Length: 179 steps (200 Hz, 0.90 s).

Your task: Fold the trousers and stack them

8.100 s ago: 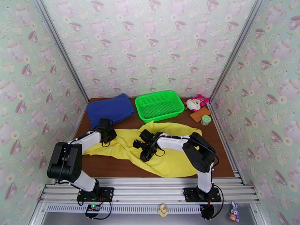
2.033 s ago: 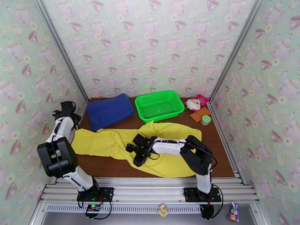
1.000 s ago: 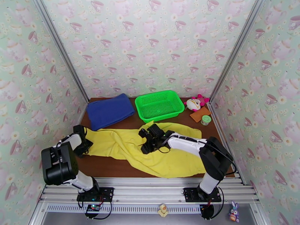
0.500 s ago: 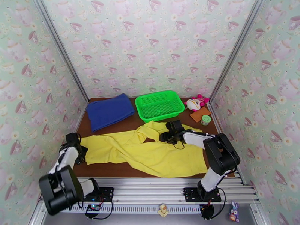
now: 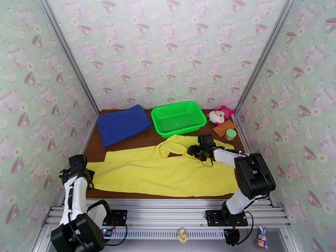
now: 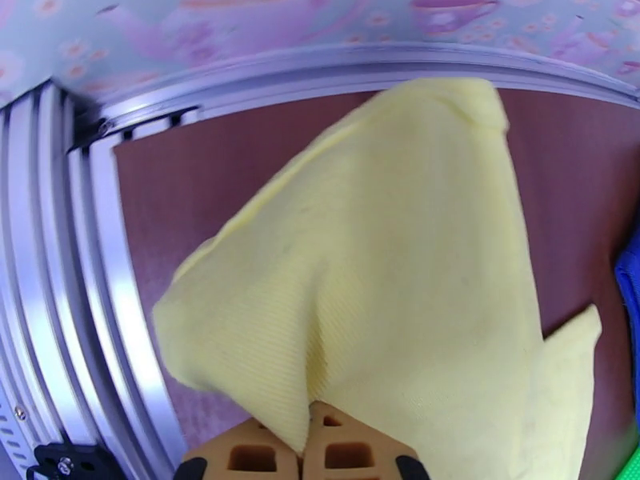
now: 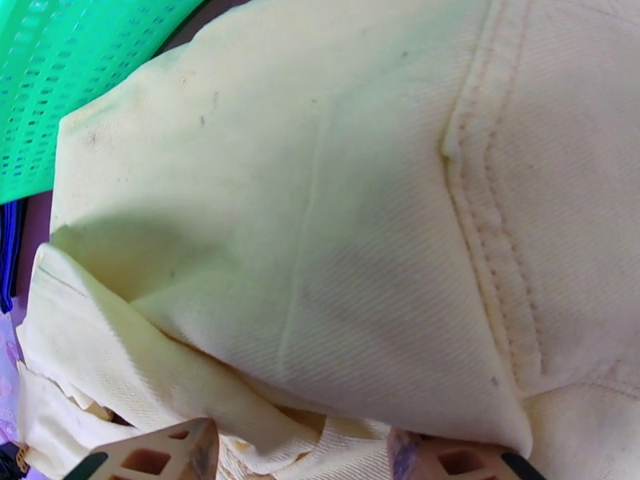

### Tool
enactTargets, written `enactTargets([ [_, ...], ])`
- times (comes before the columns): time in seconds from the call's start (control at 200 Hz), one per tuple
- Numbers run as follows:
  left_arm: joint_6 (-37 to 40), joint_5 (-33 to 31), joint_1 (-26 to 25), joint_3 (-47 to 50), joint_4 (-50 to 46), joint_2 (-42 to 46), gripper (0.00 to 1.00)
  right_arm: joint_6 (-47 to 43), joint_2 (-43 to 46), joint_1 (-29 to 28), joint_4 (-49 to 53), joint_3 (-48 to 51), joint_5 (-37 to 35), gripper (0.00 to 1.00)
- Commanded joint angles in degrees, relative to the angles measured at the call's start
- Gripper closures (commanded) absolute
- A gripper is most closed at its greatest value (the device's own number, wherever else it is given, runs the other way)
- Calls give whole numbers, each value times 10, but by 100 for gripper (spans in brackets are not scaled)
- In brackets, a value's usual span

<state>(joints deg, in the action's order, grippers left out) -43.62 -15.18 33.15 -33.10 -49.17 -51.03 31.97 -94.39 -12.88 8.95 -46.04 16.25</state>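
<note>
Left gripper (image 6: 306, 446), bottom centre of wrist frame: jaws together, clamped on left end of trousers (image 5: 168, 175). Trousers lay stretched across near half of desk (image 5: 134, 143), lower left to right. Right gripper (image 5: 195, 150), right of centre: jaws apart, bunched waist cloth between them. Behind, along upper desk: blue folded cloth (image 5: 123, 124), green basket (image 5: 178, 117), plush toy (image 5: 220, 115), small jar (image 5: 230, 134).

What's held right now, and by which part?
The left gripper pinches the trousers at the end of a leg. The right gripper is open over the waist end, with no clear hold.
</note>
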Motion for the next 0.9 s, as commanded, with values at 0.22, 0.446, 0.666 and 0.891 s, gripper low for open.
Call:
enactTargets([
  [0.22, -9, -68, 45, -21, -20, 23, 87, 2, 70, 13, 61, 23, -100, 40],
  [0.446, 12, 51, 35, -19, 7, 47, 74, -9, 122, 16, 55, 33, -99, 37],
  [0.666, -12, 85, 33, -43, -4, 139, 63, -35, 181, -6, 22, 48, -71, 15],
  [0.891, 102, 157, -53, -77, 112, -57, 46, -82, 123, -84, 44, -1, -69, 8],
])
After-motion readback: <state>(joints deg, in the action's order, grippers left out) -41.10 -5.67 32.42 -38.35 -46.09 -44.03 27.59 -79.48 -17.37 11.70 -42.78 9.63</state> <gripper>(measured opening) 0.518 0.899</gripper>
